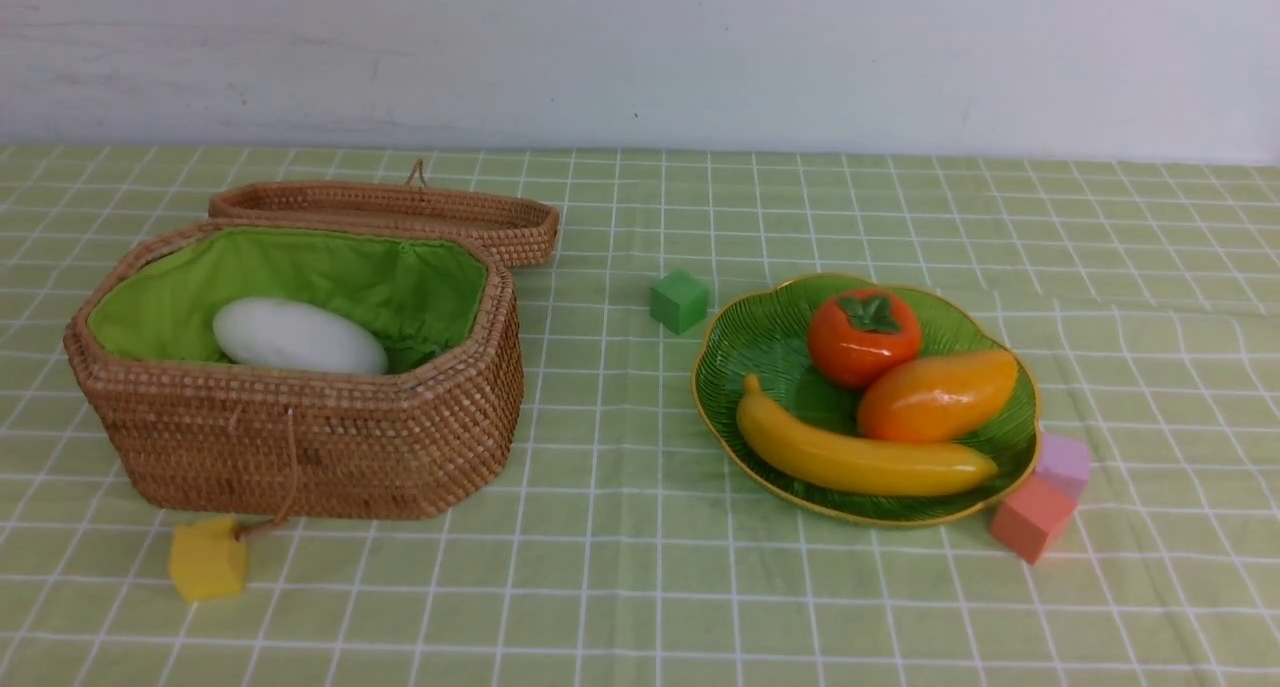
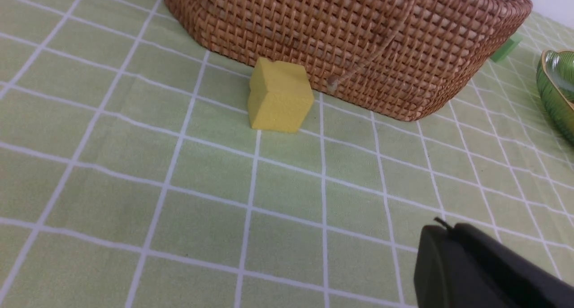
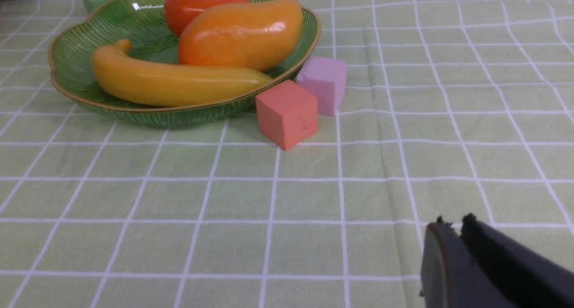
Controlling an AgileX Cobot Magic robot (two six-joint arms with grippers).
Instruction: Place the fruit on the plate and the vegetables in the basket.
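The green plate (image 1: 770, 337) at the right holds all the fruit: a persimmon (image 1: 862, 335), a mango (image 1: 938, 395) and a banana (image 1: 860, 457). The wicker basket (image 1: 300, 437) at the left stands open, and a white radish (image 1: 298, 337) lies on its green lining. No other vegetable shows. Neither gripper appears in the front view. My left gripper (image 2: 448, 227) hovers low over the cloth in front of the basket (image 2: 350, 30), shut and empty. Short of the plate (image 3: 76, 57), my right gripper (image 3: 454, 223) also hangs over bare cloth, its fingers together with nothing between them.
The basket's lid (image 1: 400, 212) lies flat behind it. A yellow cube (image 1: 207, 559) sits at the basket's front corner by its cord. A green cube (image 1: 680, 300) lies behind the plate's left edge. A coral cube (image 1: 1032, 517) and a pink cube (image 1: 1064, 462) touch the plate's right front.
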